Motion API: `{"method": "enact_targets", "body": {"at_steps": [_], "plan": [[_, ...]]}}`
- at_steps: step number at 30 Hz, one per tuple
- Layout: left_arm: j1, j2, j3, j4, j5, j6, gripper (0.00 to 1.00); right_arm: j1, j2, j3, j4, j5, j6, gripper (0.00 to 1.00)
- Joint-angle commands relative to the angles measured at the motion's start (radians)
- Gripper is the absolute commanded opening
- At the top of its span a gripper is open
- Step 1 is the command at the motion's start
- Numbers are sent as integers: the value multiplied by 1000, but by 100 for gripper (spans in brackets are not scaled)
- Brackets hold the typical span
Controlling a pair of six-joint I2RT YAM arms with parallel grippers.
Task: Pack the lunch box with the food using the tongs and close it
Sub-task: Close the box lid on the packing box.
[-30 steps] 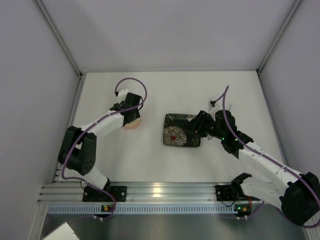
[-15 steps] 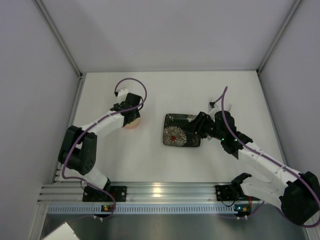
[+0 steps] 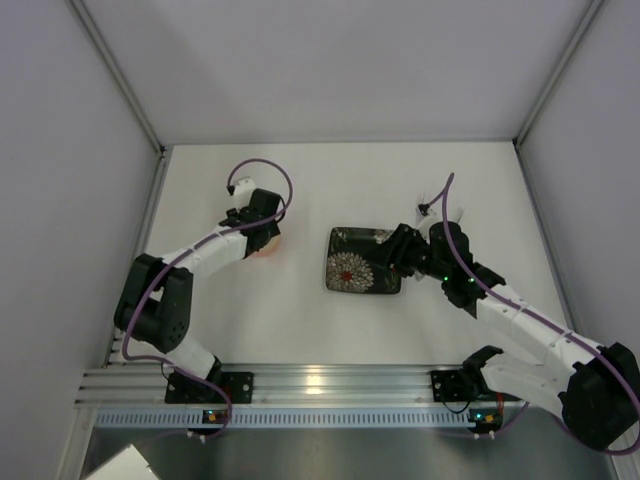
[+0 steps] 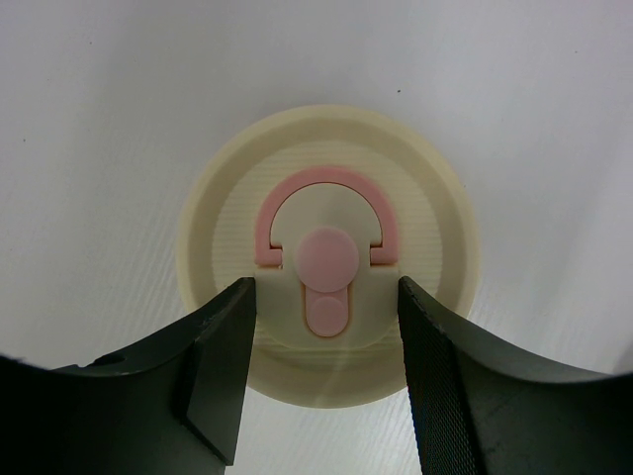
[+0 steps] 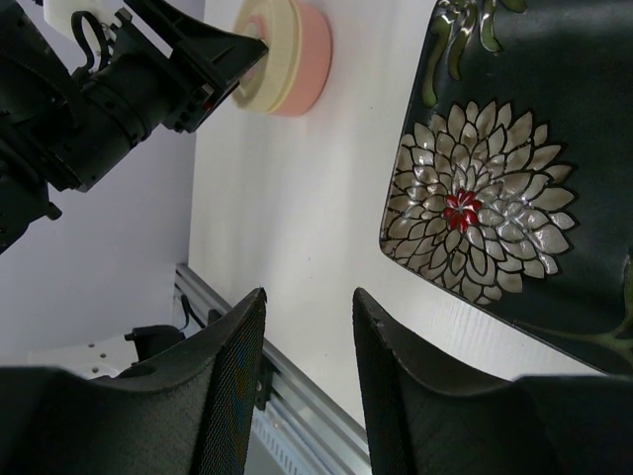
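Observation:
The lunch box (image 5: 315,54), a pink round tub, stands on the white table left of the plate with its cream lid (image 4: 326,168) on top. In the top view only a sliver of the lunch box (image 3: 270,250) shows under the left arm. My left gripper (image 4: 324,287) is over it, fingers pressed against both sides of the lid's raised centre block with the pink latch. My right gripper (image 5: 309,297) hovers open near the plate's right edge, nothing between its fingers. The food and the tongs are out of view.
A black square plate (image 3: 362,262) with a silver flower pattern lies at the table's middle; nothing shows on the plate (image 5: 564,89). An aluminium rail (image 3: 320,385) runs along the near edge, and white walls enclose the other three sides.
The left wrist has stayed almost still over the lunch box. The right arm has barely moved.

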Motion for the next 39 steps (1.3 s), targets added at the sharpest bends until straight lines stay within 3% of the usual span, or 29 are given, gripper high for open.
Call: {"method": "enact_targets", "body": {"at_steps": [1, 31, 39], "plan": [[4, 39, -83, -206, 86, 21, 57, -12, 2, -2, 33, -9, -20, 40], [6, -119, 12, -254, 122, 53, 84, -10, -3, 18, 6, -1, -42, 41], [4, -162, 77, -288, 138, 71, 87, -10, 0, 37, -25, 1, -51, 43]]}}
